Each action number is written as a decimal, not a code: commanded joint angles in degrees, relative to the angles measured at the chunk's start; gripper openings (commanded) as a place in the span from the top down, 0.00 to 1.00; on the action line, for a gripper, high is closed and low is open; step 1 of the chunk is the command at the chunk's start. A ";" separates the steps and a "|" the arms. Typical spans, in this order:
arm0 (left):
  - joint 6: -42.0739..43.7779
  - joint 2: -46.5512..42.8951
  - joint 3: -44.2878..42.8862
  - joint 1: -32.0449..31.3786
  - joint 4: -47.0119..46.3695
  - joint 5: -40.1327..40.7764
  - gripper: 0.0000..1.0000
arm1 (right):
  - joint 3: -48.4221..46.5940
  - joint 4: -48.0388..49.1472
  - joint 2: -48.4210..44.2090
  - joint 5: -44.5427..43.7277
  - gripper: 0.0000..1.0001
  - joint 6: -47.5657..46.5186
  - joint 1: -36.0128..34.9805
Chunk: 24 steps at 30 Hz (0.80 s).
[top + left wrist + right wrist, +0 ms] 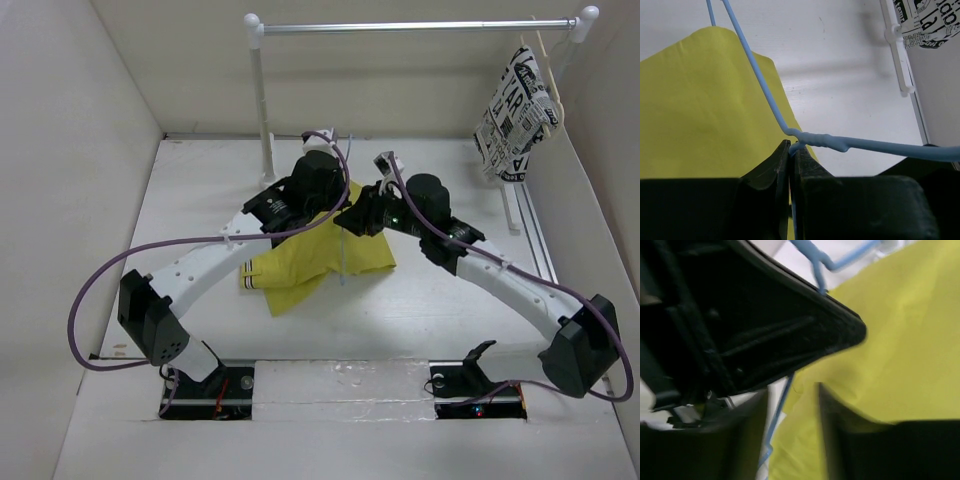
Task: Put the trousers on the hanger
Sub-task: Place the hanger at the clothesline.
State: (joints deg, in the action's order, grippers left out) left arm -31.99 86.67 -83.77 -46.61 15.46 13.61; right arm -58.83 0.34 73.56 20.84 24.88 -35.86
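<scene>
Two arms are bolted at the near edge of the bench [190, 200], both reaching in and meeting over its middle. We see the trousers [315, 250] there, rumpled on the surface, a little nearer the far edge than the near one. A dark-and-white striped trim band shows on the end facing the left edge. The far part of the fabric sits under the two wrists.

The left gripper [791, 148] has its fingers together, clamped on the thin blue wire of the hanger [760, 82], right at the bend where the thicker neck joins the frame. From the pinch one wire runs up and away over the yellow cloth, another runs off toward the right edge. In the top view we only catch the hanger as a thin blue line crossing the trousers near to far, just right of their middle. Whether it touches the fabric there we cannot tell.

The right gripper [791, 390] has its fingers apart, nothing clamped. That view is blurred. Between the fingers we make out the edge of the trousers and a length of blue wire. The black body of the left gripper sits just beyond, filling the upper left of that view.

Further back, a white garment rack [400, 28] stands along the far edge, its rail reaching the far right corner. At that corner a pale wooden hanger [545, 60] hangs on the rail, carrying a black-and-white newsprint cloth [515, 115], well apart from the trousers.
</scene>
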 commanded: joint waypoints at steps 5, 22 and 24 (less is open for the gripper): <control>-1.67 -3.27 -6.58 2.31 -3.60 -3.31 1.00 | 3.97 20.46 -0.17 4.47 0.95 9.64 -2.11; 0.87 4.91 -32.59 4.77 0.18 -13.34 0.47 | -3.30 21.90 -6.41 5.97 1.00 17.22 4.03; 1.57 4.73 -33.92 4.77 0.09 -15.62 0.42 | -4.62 21.63 -5.97 6.75 1.00 17.13 5.09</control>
State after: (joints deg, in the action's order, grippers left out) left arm -31.90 92.88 -112.55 -42.92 25.32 -0.60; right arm -58.74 19.90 69.91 22.98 43.29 -31.59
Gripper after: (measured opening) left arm 0.563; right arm 0.038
